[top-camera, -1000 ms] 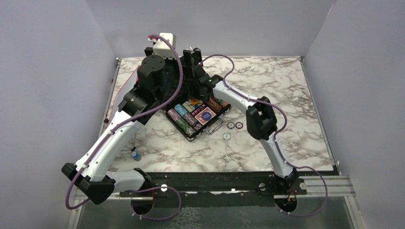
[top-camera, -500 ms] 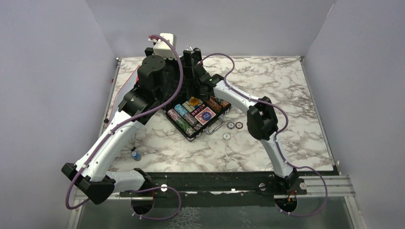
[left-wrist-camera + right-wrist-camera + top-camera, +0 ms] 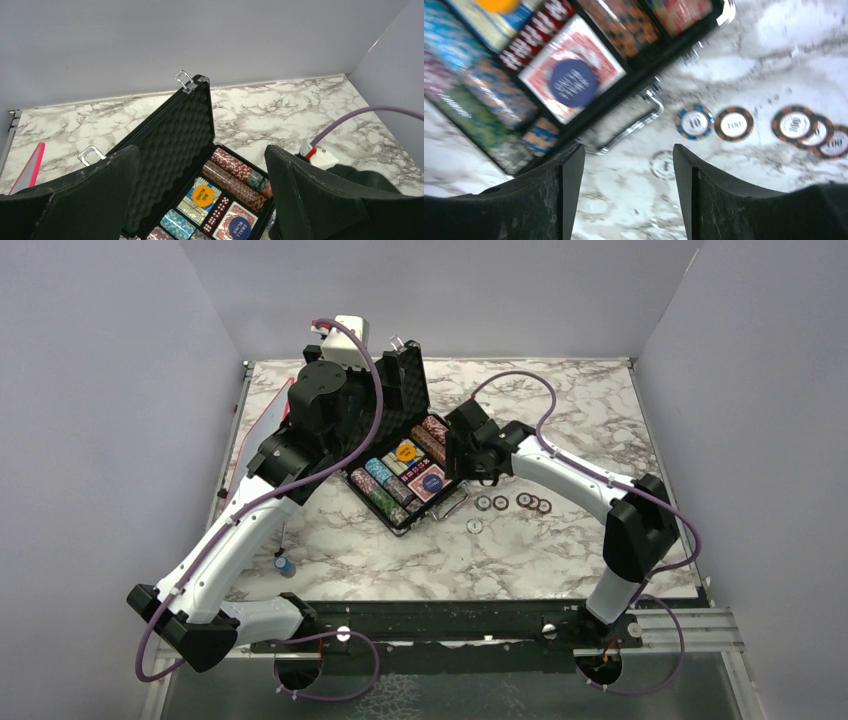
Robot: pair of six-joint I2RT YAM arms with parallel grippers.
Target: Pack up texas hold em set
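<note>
The black briefcase lies open mid-table, its foam lid upright. Its tray holds rows of poker chips, an orange disc, a blue disc on red-backed cards, and red dice. My left gripper is open and empty, high over the case, in front of the lid; the arm hides it in the top view. My right gripper is open and empty above the table beside the metal handle. Several loose chips lie right of the case, also in the top view.
A white chip lies nearer the front, between my right fingers in the wrist view. A red-edged white board leans at the far left. A small blue-tipped tool lies front left. Grey walls enclose the table.
My right arm has pulled back from over the case, out to the right. The lid and more loose chips on the right now show. The left arm has barely moved.
</note>
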